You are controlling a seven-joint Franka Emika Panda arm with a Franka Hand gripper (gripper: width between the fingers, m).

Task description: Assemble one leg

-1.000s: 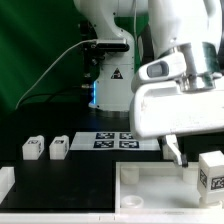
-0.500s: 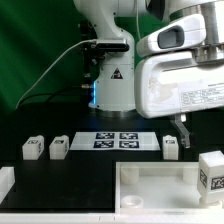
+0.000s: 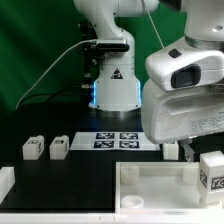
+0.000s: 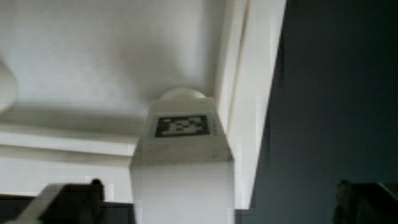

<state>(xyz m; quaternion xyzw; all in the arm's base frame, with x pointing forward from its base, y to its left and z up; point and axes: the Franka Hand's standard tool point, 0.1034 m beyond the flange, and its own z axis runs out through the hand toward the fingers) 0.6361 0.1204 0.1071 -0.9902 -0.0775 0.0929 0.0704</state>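
In the wrist view a white leg point(image 4: 182, 160) with a square tag stands upright between my gripper's point(image 4: 222, 205) open fingers point(image 4: 71, 200), nearer one finger and touched by neither. It rests on the white tray point(image 4: 89, 70) near its edge. In the exterior view the gripper point(image 3: 189, 152) hangs low over the tray's point(image 3: 150, 186) right end, beside a tagged leg point(image 3: 211, 170). Another leg point(image 3: 170, 149) stands just behind the hand. Two more legs point(image 3: 33, 148) point(image 3: 58, 147) stand at the left.
The marker board point(image 3: 118, 140) lies in front of the robot base. A white block point(image 3: 5, 180) sits at the exterior view's left edge. The tray has a round socket point(image 3: 128, 199) near its front corner. The black tabletop point(image 4: 338, 90) borders the tray.
The hand rose, then came back down slightly further toward the exterior view's right, over the tray's right end. The legs have not moved.
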